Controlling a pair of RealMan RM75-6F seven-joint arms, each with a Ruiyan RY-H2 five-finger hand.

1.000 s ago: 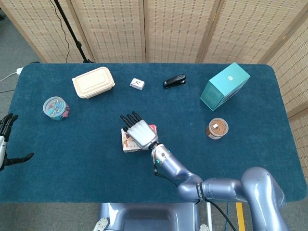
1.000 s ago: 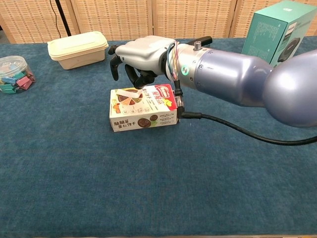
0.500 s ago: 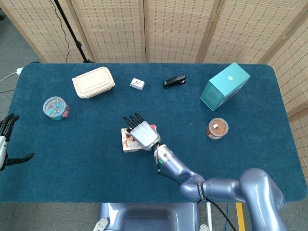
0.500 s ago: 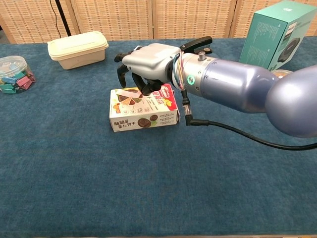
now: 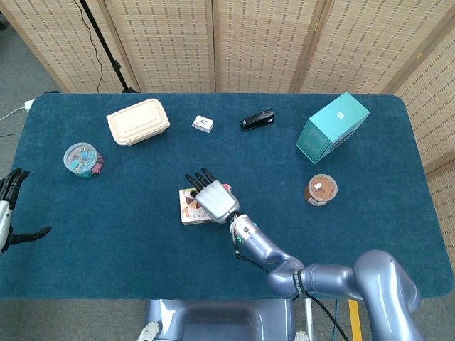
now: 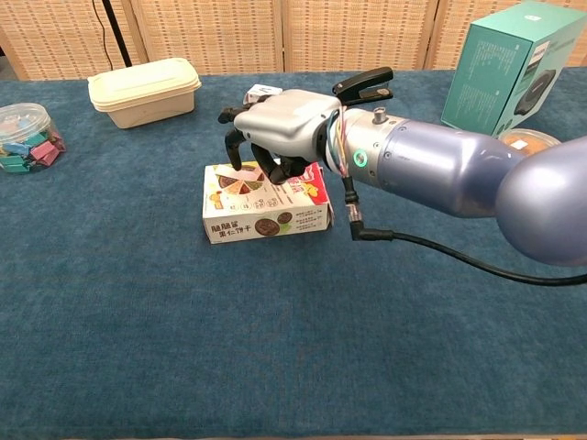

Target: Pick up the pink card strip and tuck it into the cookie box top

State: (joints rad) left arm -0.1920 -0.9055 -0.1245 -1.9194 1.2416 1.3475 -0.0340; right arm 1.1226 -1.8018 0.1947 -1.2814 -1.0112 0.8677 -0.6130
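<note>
right hand over the cookie box, fingers curled down at its top.

the silver right hand hangs in the middle of the frame, over the flat printed cardboard cookie box on the blue felt table. its dark fingers are curled down and a little apart, the tips at the box top, but i cannot tell whether they pinch anything. the pink card strip is not clear to see; maybe it is under the palm, so i cannot say where it lies. the black left hand rests at the left edge of the head view, fingers spread, holding nothing. risk, in my judgement: the box is light and nothing braces it, so a push from the fingers can slide or tip it, and the strip can bend or miss the top.
</note>
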